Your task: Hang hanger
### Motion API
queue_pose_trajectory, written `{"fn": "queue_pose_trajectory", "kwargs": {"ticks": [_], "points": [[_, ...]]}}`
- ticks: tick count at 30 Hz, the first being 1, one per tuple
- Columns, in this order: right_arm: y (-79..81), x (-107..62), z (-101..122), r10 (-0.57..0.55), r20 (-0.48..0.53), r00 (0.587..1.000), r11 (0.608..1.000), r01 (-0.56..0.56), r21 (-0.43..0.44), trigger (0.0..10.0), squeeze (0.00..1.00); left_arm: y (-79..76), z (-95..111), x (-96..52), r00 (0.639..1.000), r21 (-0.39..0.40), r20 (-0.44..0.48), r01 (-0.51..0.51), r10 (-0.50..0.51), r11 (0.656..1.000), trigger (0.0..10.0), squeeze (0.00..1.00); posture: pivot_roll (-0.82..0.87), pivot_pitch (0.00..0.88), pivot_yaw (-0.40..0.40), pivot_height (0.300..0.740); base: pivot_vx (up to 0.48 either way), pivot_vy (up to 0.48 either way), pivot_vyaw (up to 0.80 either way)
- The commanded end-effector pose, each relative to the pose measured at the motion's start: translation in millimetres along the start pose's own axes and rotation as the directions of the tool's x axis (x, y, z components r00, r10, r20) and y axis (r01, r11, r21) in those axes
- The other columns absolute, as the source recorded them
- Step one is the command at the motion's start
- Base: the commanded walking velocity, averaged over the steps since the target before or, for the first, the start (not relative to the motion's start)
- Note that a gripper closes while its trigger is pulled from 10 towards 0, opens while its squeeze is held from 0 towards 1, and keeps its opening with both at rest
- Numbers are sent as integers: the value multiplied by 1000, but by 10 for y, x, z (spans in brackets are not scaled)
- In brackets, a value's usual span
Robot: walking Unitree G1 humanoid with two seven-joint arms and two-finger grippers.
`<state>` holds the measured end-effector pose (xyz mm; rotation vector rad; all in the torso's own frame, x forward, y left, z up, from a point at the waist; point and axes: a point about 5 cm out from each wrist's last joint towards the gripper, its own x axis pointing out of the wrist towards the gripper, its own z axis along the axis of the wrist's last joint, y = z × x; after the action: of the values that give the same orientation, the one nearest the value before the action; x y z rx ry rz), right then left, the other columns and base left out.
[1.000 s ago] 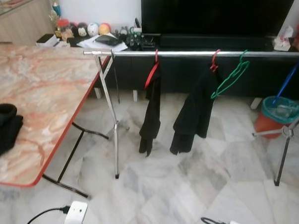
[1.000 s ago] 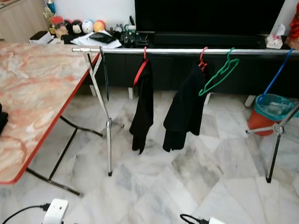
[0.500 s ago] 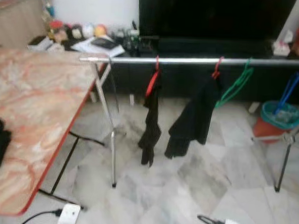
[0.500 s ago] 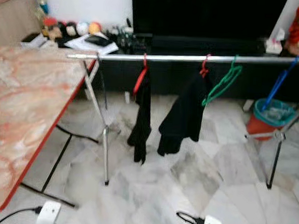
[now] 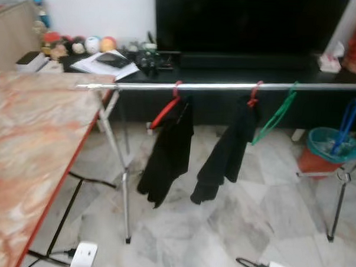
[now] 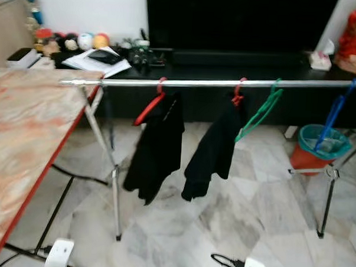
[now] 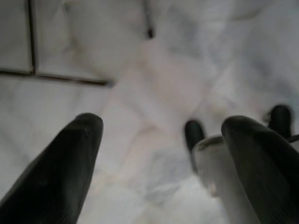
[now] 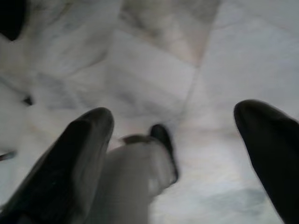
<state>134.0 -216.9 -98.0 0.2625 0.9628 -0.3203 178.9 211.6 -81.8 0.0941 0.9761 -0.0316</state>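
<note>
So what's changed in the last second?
The camera shifted, so the whole scene slid; the rack stayed put. The left black garment on its red hanger now looks skewed and wider, perhaps swinging or seen from a new angle. The other garment, green hanger and bucket are unchanged. Nothing taken or let go: left gripper and right gripper hang open over the floor.
</note>
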Motion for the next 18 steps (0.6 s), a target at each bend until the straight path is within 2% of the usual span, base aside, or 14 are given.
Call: {"fn": "queue_pose_trajectory", "kwargs": {"ticks": [1, 5, 18], "points": [[40, 11, 27, 9, 4, 1000, 1000, -9, 1, 10000, 0, 29, -30, -9, 1000, 16, -11, -6, 6, 1000, 10000, 0, 5, 0, 34, 740, 307, 0, 0], [41, 11, 26, 8, 4, 1000, 1000, -8, 1, 10000, 0, 16, -34, -8, 1000, 20, -12, -6, 7, 1000, 10000, 0, 4, 0, 35, 740, 279, 0, 0], [39, 9, 27, 10, 14, 1000, 1000, -10, 15, 10000, 0, -21, -34, -1, 1000, 38, -15, -8, 9, 999, 10000, 0, 6, 0, 33, 740, 0, 0, 0]]}}
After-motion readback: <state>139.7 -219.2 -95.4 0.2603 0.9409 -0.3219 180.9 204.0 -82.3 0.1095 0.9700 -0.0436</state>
